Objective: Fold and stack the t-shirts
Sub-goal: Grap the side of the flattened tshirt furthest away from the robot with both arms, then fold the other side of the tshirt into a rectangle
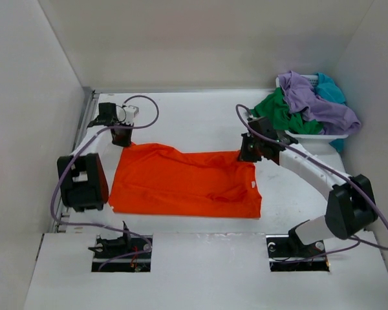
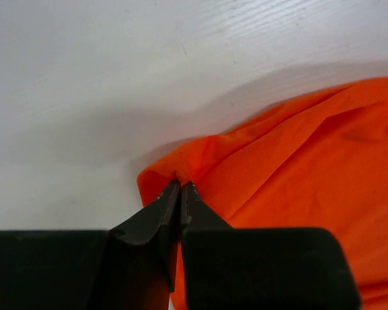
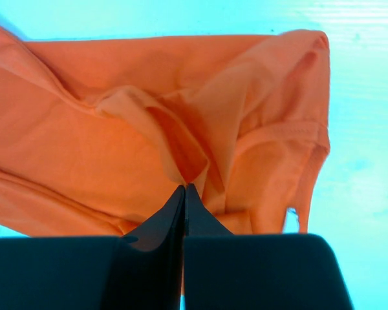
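An orange t-shirt (image 1: 184, 181) lies spread on the white table. My left gripper (image 1: 121, 140) is at its far left corner, and in the left wrist view the left gripper (image 2: 180, 184) is shut on a pinch of the orange t-shirt (image 2: 297, 168). At the far right corner, my right gripper (image 1: 249, 155) is shut on a raised fold; the right gripper (image 3: 185, 187) pinches the orange t-shirt (image 3: 116, 148) there. The purple t-shirt (image 1: 313, 97), green t-shirt (image 1: 281, 113) and teal t-shirt (image 1: 330, 87) are heaped in the basket at the back right.
The white mesh basket (image 1: 308, 137) stands at the back right corner against the wall. White walls close in the table on the left, back and right. The left arm's black elbow (image 1: 83, 182) sits just left of the shirt.
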